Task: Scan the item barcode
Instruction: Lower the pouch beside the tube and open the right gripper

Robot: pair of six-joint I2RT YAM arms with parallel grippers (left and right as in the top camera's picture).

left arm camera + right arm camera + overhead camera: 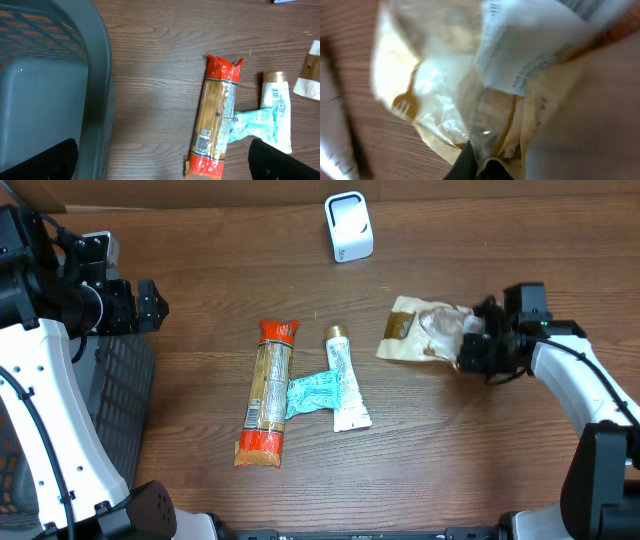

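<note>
Right claw (478, 348) found closed tight, clamped on the right end of a crinkled bag (425, 330), tan with a clear window. In the right wrist view the frame is filled by the bag. Its film is pinched between the two dark fingertips (466, 166) at the bottom. A white printed label is noted on the bag at upper right, the print too blurred to be read.

The bag is placed toward the right edge of the desk (200, 250), about midway between the far and near edges. Whether it is lifted or rests on the wood cannot be told.

Left claw (150, 302) is held wide apart with nothing between the fingers. It is seen near the left edge of the desk, just beside the far corner of a grey mesh basket (125, 395).

A small white scanner (348, 226) is stood near the middle of the far edge, well apart from the bag.

At the centre of the desk a long pasta packet (268, 392) with red ends is laid lengthwise, far to near. A white tube (345, 380) is laid to its right, the gold cap pointed at the far edge. A teal wrapper (315, 392) is lodged between the two, touching both
</note>
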